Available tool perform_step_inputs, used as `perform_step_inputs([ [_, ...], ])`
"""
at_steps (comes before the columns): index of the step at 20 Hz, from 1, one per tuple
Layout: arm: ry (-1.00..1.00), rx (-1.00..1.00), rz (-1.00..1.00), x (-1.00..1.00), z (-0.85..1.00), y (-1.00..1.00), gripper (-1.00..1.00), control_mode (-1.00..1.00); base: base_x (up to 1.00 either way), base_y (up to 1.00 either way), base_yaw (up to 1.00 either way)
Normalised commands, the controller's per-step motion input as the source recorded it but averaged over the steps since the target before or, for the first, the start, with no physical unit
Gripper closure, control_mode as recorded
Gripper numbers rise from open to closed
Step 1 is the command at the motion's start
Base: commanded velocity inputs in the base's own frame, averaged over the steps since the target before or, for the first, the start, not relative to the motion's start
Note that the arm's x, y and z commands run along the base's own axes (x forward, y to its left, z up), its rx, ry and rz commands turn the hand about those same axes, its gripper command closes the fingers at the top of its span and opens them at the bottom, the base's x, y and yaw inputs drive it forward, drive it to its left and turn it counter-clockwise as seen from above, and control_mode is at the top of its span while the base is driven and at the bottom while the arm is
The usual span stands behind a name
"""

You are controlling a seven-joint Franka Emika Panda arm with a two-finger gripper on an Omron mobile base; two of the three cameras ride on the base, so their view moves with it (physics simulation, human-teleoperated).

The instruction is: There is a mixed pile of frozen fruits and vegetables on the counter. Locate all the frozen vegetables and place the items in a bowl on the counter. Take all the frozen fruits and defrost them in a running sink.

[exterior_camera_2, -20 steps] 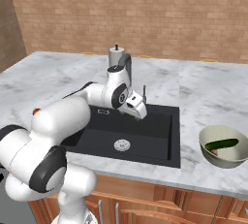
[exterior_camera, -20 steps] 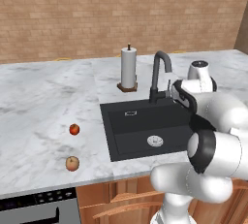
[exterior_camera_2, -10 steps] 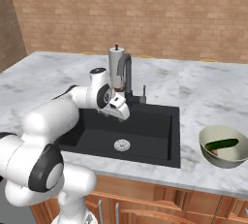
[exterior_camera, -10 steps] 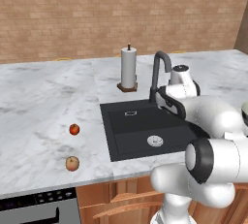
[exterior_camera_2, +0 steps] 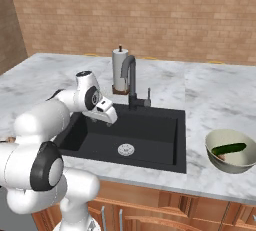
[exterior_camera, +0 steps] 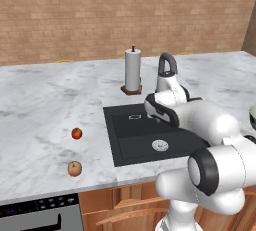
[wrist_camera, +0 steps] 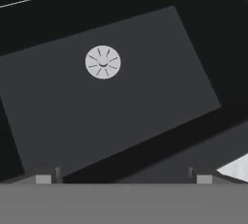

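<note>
Dark finger tips of my pincer point(wrist_camera: 123, 178) stand spread wide apart, released, with nothing between them. My pincer hangs over the black rectangular sink basin point(exterior_camera_2: 150, 135), toward its left half as seen in the right base view, and looks down into it.

Directly below and ahead of the pincer lies the round silver drain point(wrist_camera: 102, 62), on the flat basin floor. Behind the pincer, at the back rim of the basin, rises the dark grey gooseneck faucet point(exterior_camera_2: 130, 77); I cannot tell whether water runs from it. Just beyond the faucet stands a white paper-towel roll on a wooden base point(exterior_camera: 132, 71).

Farther out, the white-grey veined marble counter point(exterior_camera: 45, 105) surrounds the basin. On my left of the pincer, well apart from the sink, sit the two frozen fruits: a small shiny red-orange ball point(exterior_camera: 76, 133) and, nearer the counter's front edge, a slightly larger orange-tan peach-like ball point(exterior_camera: 74, 168). They lie near each other but not touching.

On my right of the pincer, past the basin's right rim, rests the pale cream-greenish round bowl point(exterior_camera_2: 216, 156). Inside it lies a slim dark-green cucumber-like stick point(exterior_camera_2: 228, 148), with a small brownish-white lump point(exterior_camera_2: 224, 158) beside it.
</note>
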Motion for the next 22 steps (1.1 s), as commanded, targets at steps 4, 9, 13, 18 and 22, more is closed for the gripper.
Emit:
perform_step_inputs([
  [4, 0.08, 0.01, 0.06, 0.00, 0.01, 0.52, -1.00, -1.00, 0.00, 0.00, 0.00],
  [9, 0.03, 0.09, 0.08, 0.00, 0.01, 0.40, -1.00, -1.00, 0.00, 0.00, 0.00],
  [13, 0.01, 0.14, 0.07, 0.00, 0.00, 0.35, -1.00, -1.00, 0.00, 0.00, 0.00],
  [18, 0.06, 0.12, 0.08, 0.00, 0.02, 0.38, -1.00, -1.00, 0.00, 0.00, 0.00],
  [22, 0.12, 0.05, 0.08, 0.02, 0.08, 0.46, -1.00, -1.00, 0.00, 0.00, 0.00],
])
